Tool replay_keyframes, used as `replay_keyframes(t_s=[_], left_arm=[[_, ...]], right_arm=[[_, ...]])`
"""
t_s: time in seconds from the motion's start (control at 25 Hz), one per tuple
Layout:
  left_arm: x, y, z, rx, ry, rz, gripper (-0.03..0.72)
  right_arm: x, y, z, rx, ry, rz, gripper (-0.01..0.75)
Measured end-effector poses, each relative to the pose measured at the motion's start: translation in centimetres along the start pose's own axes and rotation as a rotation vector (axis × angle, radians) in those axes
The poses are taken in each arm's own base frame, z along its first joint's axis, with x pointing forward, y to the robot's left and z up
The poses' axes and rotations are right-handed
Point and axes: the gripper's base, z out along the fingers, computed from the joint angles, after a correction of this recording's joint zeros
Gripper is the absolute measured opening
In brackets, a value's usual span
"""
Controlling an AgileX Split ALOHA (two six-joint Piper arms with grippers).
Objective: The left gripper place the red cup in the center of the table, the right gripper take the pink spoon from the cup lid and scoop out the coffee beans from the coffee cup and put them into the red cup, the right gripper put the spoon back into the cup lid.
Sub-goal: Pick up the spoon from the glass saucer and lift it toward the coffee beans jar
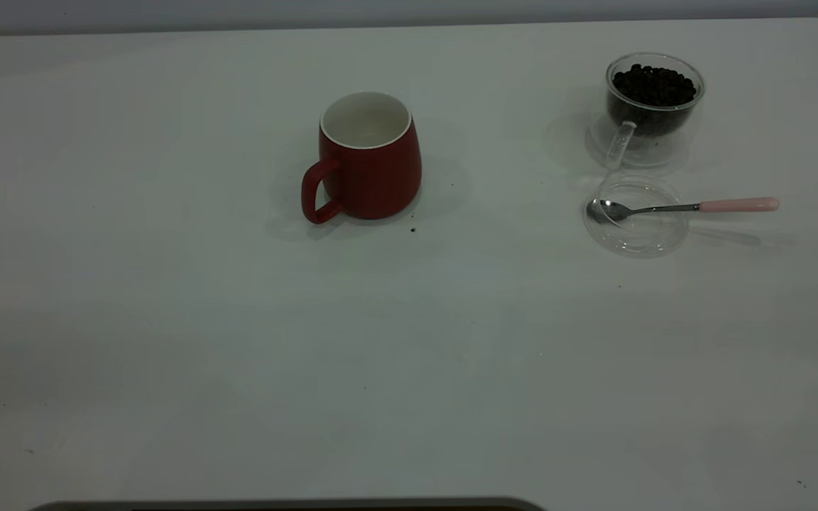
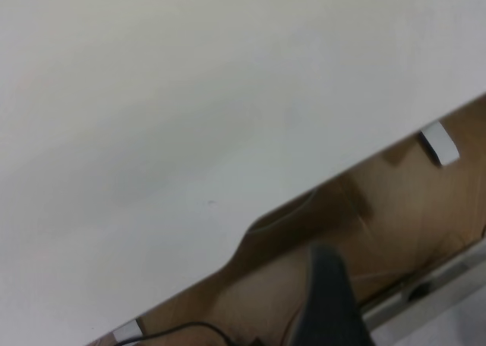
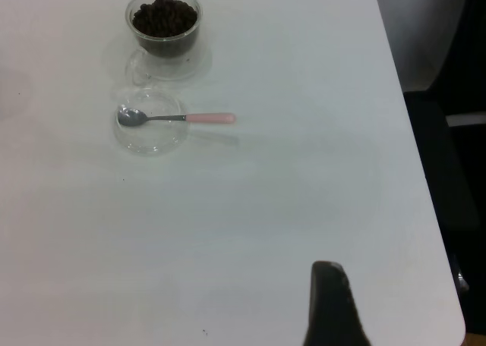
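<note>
Already mid-counter: red cup [image 1: 368, 160]; pink spoon [image 1: 686, 207] at its three o'clock, lengthwise nine-to-three across cup lid [image 1: 636, 226], nearer right gripper [image 3: 332, 304]; jaws' state indiscernible.

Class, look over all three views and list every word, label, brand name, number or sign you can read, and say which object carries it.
None: no readable text in any view.
The red cup is plain, with no logo.
The glass coffee cup of beans, the clear cup lid and the pink spoon carry no markings.
The white table is unmarked.
Two small white tags under the table edge look blank.
</note>
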Motion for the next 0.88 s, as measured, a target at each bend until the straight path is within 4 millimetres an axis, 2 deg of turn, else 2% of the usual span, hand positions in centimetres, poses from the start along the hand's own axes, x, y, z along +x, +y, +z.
replay_keyframes(t_s=[0.6, 0.88], left_arm=[[0.6, 0.2, -0.5, -0.300, -0.049, -0.339, 0.571], [1.3, -0.3, -1.2, -0.333, -0.132, -0.345, 0.571]], right_arm=[[0.0, 0.0, 0.0, 0.000, 0.000, 0.000, 0.519], [0.0, 0.0, 0.0, 0.000, 0.000, 0.000, 0.519]])
